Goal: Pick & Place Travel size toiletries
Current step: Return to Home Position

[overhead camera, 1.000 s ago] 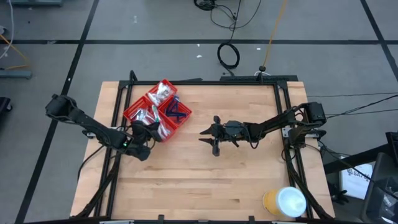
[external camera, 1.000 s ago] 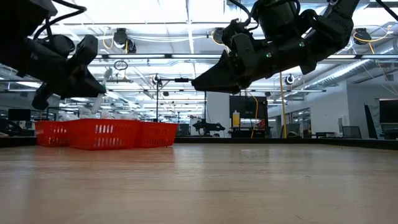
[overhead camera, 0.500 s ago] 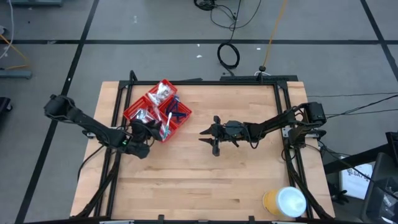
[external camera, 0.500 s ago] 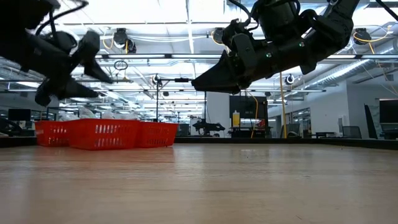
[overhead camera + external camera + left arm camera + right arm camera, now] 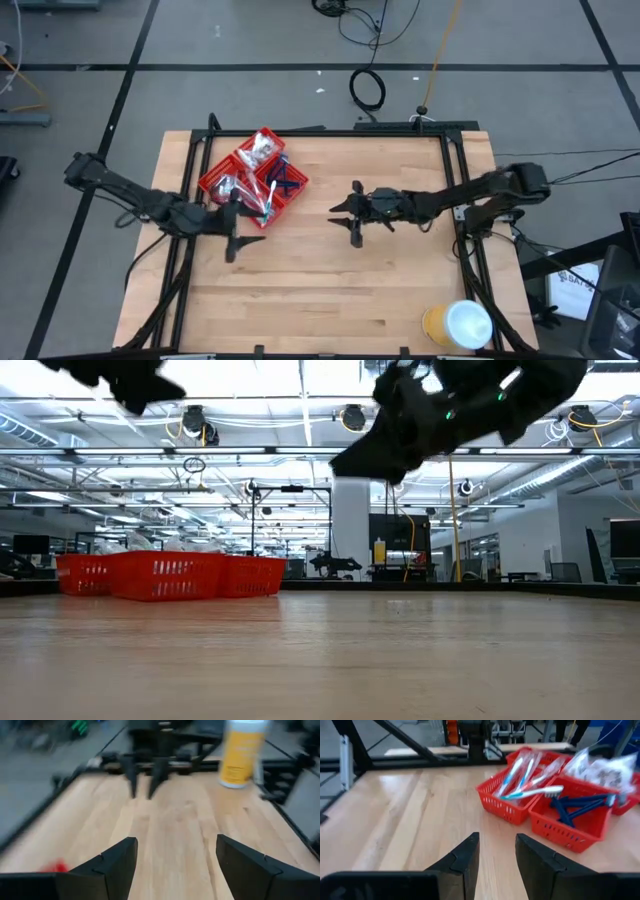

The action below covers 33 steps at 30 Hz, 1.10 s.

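Left gripper (image 5: 242, 228) has withdrawn from the tray (image 5: 208, 182) at 10 o'clock, open and empty. Right gripper (image 5: 347, 213) is also open. The toothbrushes (image 5: 530, 794) are binned, so likely homing.

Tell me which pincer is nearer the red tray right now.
Left. The left pincer hangs open right beside the red tray, at its edge. The right pincer, also open, is over bare wood near the middle of the table, well apart from it.

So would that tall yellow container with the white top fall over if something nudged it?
Probably, if pushed high up: the yellow container stands upright and looks taller than wide. Being round, it would likely roll once down, and it sits near the table corner.
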Each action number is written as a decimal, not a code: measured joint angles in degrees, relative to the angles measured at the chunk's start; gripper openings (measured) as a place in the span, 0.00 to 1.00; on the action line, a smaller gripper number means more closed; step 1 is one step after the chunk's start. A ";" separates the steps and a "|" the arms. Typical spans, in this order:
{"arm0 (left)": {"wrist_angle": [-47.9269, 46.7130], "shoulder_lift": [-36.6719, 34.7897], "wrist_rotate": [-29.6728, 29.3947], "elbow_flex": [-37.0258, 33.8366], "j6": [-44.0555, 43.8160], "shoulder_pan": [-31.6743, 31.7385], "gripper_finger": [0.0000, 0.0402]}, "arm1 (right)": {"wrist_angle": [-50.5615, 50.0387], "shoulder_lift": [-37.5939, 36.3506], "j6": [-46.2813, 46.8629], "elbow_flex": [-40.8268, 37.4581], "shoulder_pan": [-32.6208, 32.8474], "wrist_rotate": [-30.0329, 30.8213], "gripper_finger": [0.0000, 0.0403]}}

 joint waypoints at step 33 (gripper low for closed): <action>0.25 -44.07 13.05 -25.01 4.68 19.13 0.68 | -27.23 -49.06 -4.05 -11.59 1.52 -3.20 0.29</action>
